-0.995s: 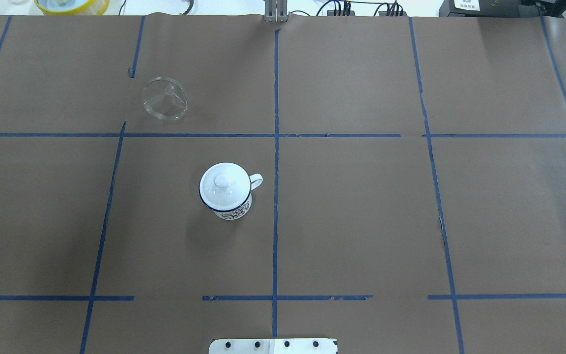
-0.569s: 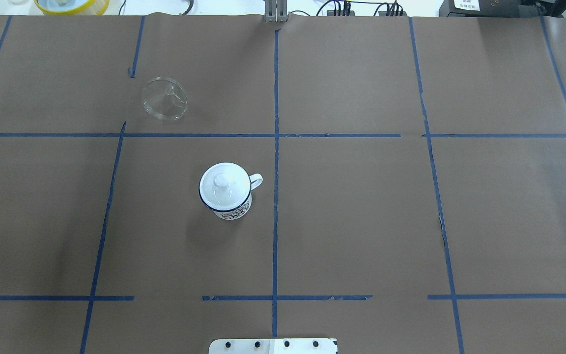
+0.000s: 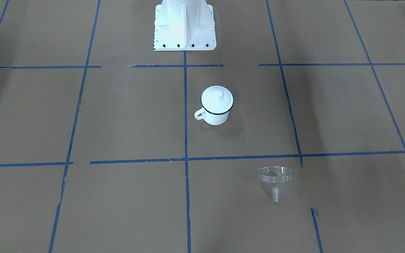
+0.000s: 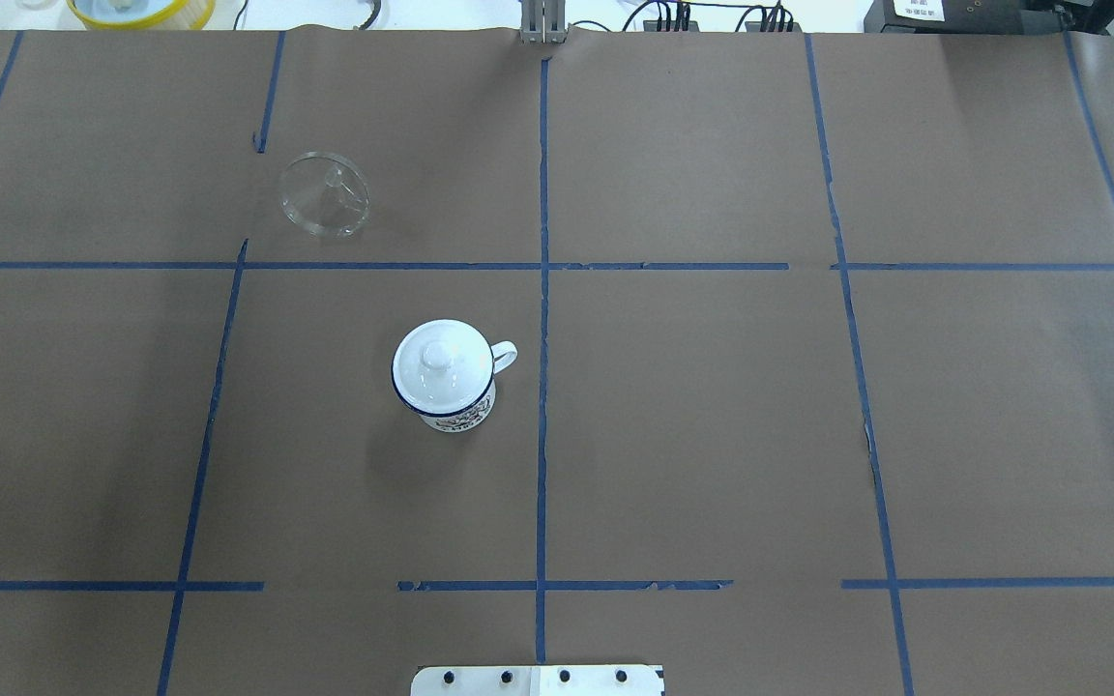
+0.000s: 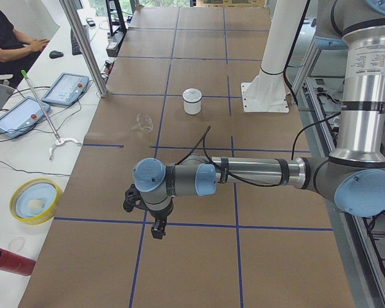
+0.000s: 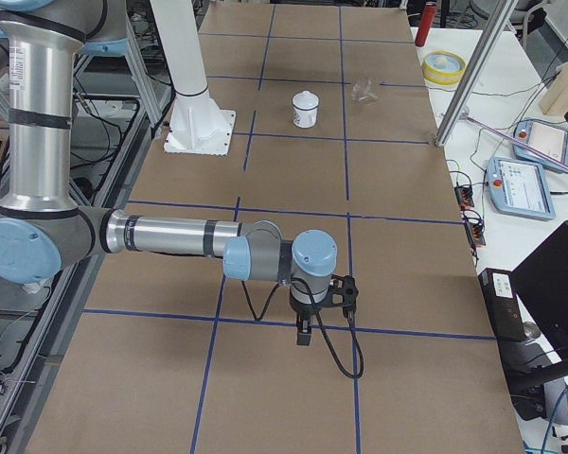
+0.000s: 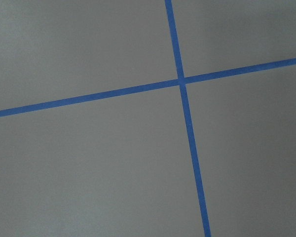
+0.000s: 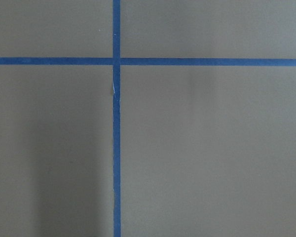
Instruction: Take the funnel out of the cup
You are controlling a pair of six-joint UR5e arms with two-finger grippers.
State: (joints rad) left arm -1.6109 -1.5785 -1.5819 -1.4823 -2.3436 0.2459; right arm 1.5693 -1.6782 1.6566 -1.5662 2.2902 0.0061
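The left arm (image 5: 256, 173) shows only in the camera at the robot's left end. Its upper link rises straight up at the edge of that view, the elbow is bent square, and the forearm runs level out over the counter (image 4: 712, 435). The wrist turns the left tool (image 5: 156, 230) straight down, high above the counter. The right arm (image 6: 170, 236) shows only in the camera at the opposite end, in the mirror pose: upright link, level forearm, and the right tool (image 6: 304, 333) hanging point-down high above the counter. Neither arm shows in the overhead or the front-facing view. From these side views alone I cannot tell whether either tool is released or clenched. The wrist cameras do not help, since each shows only a tape cross on bare brown paper and no fingers. The two table views show the task's things clearly. The cup (image 4: 446, 382) stands upright near the centre line, handle toward the robot's right, with a white knobbed lid (image 4: 436, 362) seated on its dark blue rim. The funnel (image 4: 323, 193) is out of the cup and rests on the counter well apart from it, farther from the white base (image 3: 184, 24) and toward the robot's left. From overhead its round mouth faces up at a slant. The front-facing view shows the funnel (image 3: 275, 177) with the short spout below the mouth, so it seems to lie tipped on its side, though the clear material makes that hard to judge. In the side views the cup (image 5: 192, 101) and funnel (image 5: 143, 123) are small and far from both tools.
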